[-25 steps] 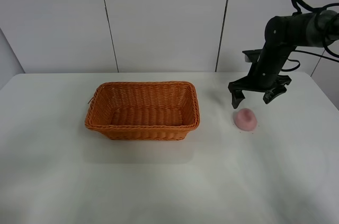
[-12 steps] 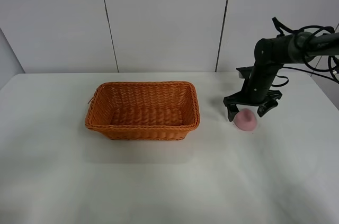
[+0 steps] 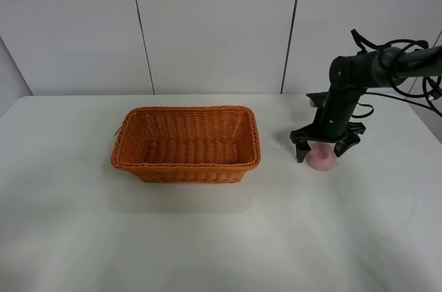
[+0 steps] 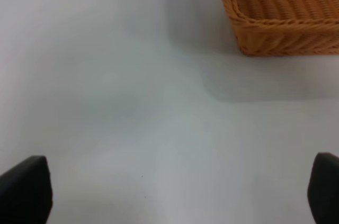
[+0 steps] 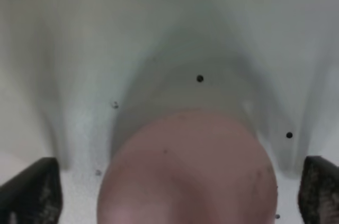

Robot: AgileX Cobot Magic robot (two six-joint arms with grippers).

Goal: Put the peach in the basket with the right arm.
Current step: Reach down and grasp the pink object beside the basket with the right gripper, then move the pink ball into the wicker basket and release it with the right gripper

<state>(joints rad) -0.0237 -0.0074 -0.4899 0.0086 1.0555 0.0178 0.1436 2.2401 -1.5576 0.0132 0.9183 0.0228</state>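
Grasp step: your right gripper (image 3: pixel 321 153) sits spread wide astride the peach (image 3: pixel 322 161), nothing held; next, likely close, lift, cross to the basket (image 3: pixel 256 141).

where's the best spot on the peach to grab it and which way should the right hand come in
Grip the peach across its widest middle, coming straight down from above. It sits on the table as a low rounded dome with free sides, and the open right hand hangs over it, straddling it. Closing low on the flanks should stop it slipping.
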